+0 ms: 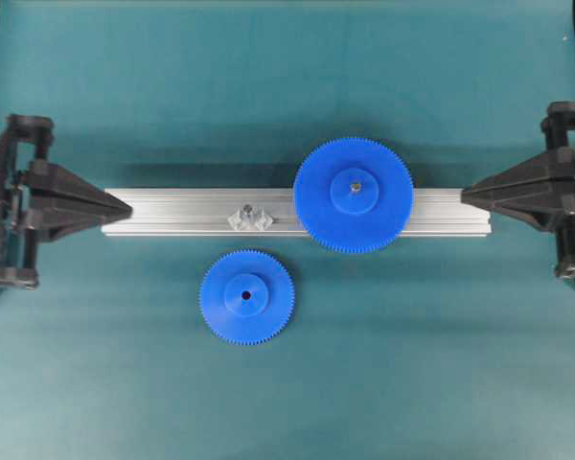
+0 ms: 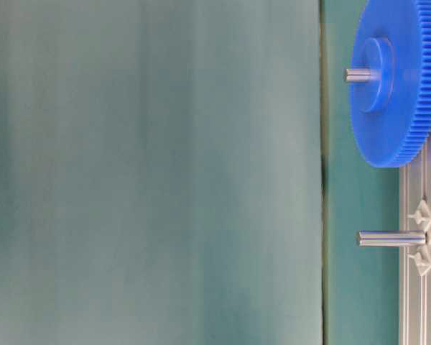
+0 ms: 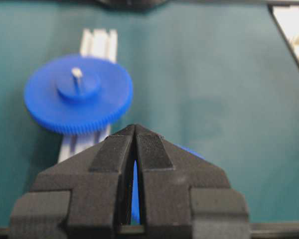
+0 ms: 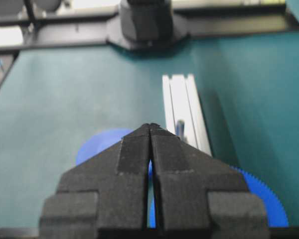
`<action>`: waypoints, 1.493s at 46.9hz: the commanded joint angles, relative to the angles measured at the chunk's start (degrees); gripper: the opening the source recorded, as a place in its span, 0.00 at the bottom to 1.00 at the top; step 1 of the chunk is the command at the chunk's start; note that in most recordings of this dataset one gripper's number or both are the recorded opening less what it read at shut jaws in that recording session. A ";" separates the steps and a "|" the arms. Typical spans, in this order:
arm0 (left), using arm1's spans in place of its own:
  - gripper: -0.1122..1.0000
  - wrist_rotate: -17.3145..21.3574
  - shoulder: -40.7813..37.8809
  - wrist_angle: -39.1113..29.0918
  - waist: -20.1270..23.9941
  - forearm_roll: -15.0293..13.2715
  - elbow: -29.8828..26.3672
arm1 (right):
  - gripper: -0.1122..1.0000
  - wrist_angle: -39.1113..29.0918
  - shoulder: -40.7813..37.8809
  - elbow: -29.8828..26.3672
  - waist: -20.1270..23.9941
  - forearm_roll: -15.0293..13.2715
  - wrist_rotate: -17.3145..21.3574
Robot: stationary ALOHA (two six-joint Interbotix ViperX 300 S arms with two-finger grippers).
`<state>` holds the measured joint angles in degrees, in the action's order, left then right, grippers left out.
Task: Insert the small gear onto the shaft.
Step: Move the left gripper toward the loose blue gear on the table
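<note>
The small gear [image 1: 246,296] is a blue toothed disc with a raised hub and a dark centre hole. It lies flat on the teal mat in front of the bar. The shaft [image 1: 250,215], a thin silvery pin on a shiny faceted base, stands on the bar just behind it and shows side-on as the shaft [image 2: 391,238]. My left gripper [image 1: 125,204] moves shut and empty high above the mat by the bar's left end. At the right end my right gripper [image 1: 466,195] is shut and empty too. The left wrist view shows its tips [image 3: 135,127] touching. Past the right gripper [image 4: 150,125] I see the small gear [image 4: 97,142] and the shaft [image 4: 180,127].
A ribbed aluminium bar [image 1: 172,213] lies across the middle of the mat. A larger blue gear [image 1: 354,195] sits on a pin on the bar's right half, near my right gripper. The large gear [image 3: 78,94] also fills the left wrist view's upper left.
</note>
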<state>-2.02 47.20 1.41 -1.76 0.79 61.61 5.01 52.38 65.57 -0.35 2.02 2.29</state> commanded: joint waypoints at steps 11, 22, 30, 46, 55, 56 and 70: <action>0.10 -0.26 -5.89 -1.14 -1.76 0.09 -4.13 | 0.12 -3.08 -5.54 -3.69 -0.79 0.18 0.62; 0.10 -0.53 -10.20 -6.59 -1.93 0.09 -7.91 | 0.12 -5.45 -8.26 -4.57 -1.14 0.18 0.62; 0.10 -2.02 -14.24 -12.13 -1.93 0.09 -11.43 | 0.12 -6.24 -8.35 -4.57 -2.02 0.18 0.62; 0.10 -3.96 -19.86 -13.18 -3.60 0.09 -14.24 | 0.12 -9.67 -8.53 -4.31 -3.78 0.18 0.62; 0.10 -3.16 -22.41 -13.18 -4.39 0.18 -15.12 | 0.12 -11.60 -9.76 -3.78 -4.83 0.18 0.70; 0.10 -3.16 -22.68 -13.18 -4.48 0.18 -15.21 | 0.12 -11.87 -9.93 -3.69 -4.92 0.18 0.70; 0.10 -2.64 -26.63 -13.01 -5.36 0.18 -17.23 | 0.12 -13.54 -13.80 -3.69 -5.71 0.18 0.62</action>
<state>-5.01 21.01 -12.04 -6.59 0.79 46.41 -8.61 39.29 62.67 -5.80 2.11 2.37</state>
